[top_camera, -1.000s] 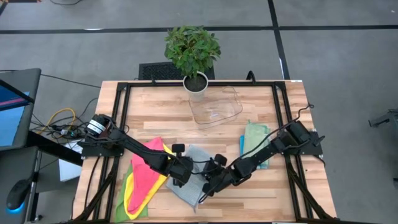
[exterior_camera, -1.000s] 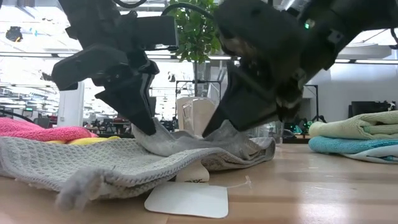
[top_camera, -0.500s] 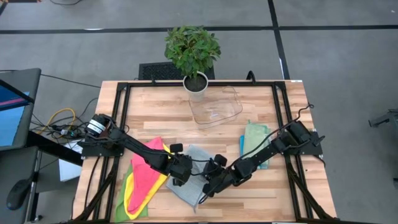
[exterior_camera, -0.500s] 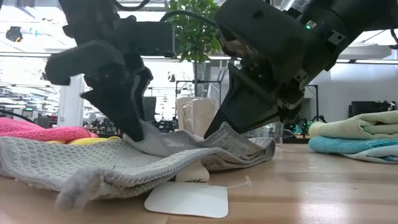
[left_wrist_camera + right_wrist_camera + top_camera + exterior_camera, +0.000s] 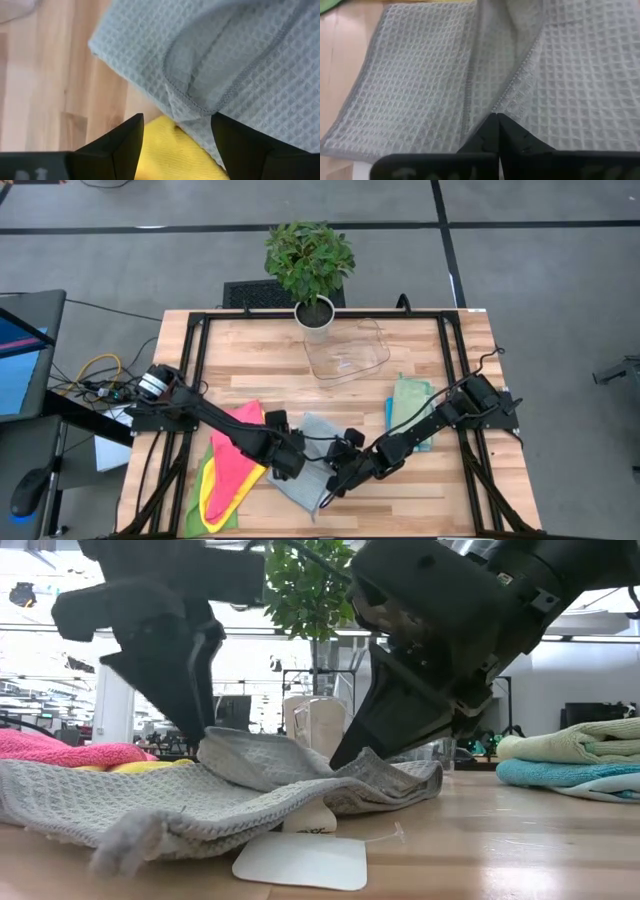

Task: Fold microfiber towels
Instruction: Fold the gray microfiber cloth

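A light grey waffle towel [image 5: 313, 432] lies spread near the table's front middle, one flap [image 5: 260, 755] folded over onto it. My left gripper [image 5: 177, 122] hangs open just above the flap's left end [image 5: 205, 735], touching nothing; the grey towel and a yellow one [image 5: 165, 150] show between its fingers. My right gripper [image 5: 345, 755] is shut on the grey towel. Pink, yellow and green towels [image 5: 235, 465] lie in a pile on the table at the left. My right gripper pinches a raised ridge of the grey towel beside its hemmed edge [image 5: 510, 95] between its two fingers [image 5: 490, 127]. The fingers come slanting down from the table's right. The pinched part stands up in a small peak [image 5: 365, 755]; the towel's other parts lie slack on the table.
A folded stack of green and blue towels [image 5: 410, 412] sits to the right. A clear plastic tray [image 5: 350, 352] and a potted plant [image 5: 311, 270] stand at the far middle. A white card [image 5: 300, 862] lies in front of the grey towel.
My left gripper has opened and let go of the grey towel's flap, then risen and drawn back toward the table's left. The flap has dropped and now lies folded over on the towel.
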You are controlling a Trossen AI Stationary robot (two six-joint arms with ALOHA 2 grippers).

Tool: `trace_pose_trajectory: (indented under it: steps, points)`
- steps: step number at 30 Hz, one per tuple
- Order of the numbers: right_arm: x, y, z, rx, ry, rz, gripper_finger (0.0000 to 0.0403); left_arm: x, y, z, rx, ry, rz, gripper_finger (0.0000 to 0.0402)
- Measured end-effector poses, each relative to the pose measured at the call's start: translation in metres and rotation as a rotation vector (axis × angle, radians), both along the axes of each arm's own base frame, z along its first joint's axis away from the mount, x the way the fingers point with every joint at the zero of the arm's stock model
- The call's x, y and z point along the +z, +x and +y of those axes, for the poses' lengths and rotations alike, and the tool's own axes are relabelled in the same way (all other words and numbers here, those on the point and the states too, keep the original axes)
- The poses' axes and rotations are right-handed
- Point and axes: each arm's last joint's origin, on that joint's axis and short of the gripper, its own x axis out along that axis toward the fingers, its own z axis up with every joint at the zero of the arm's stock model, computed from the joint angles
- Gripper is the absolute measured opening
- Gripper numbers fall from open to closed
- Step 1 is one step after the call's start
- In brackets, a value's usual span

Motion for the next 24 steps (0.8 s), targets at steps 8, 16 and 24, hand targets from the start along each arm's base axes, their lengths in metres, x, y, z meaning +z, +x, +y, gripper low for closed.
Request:
trace_pose_trajectory:
  steps: [8,16,24]
  points:
    - [0.0,-0.004,0.007,0.048,-0.011,0.011,0.0032,0.032,-0.006,0.0,0.086,0.106,-0.224,0.0209]
    - [0.0,-0.003,0.006,0.045,-0.008,0.005,0.0023,0.032,0.012,0.0,0.02,-0.092,-0.409,0.0198]
    - [0.0,-0.006,0.012,0.063,0.006,0.008,0.0039,0.007,0.008,0.014,0.059,-0.116,-0.405,0.0167]
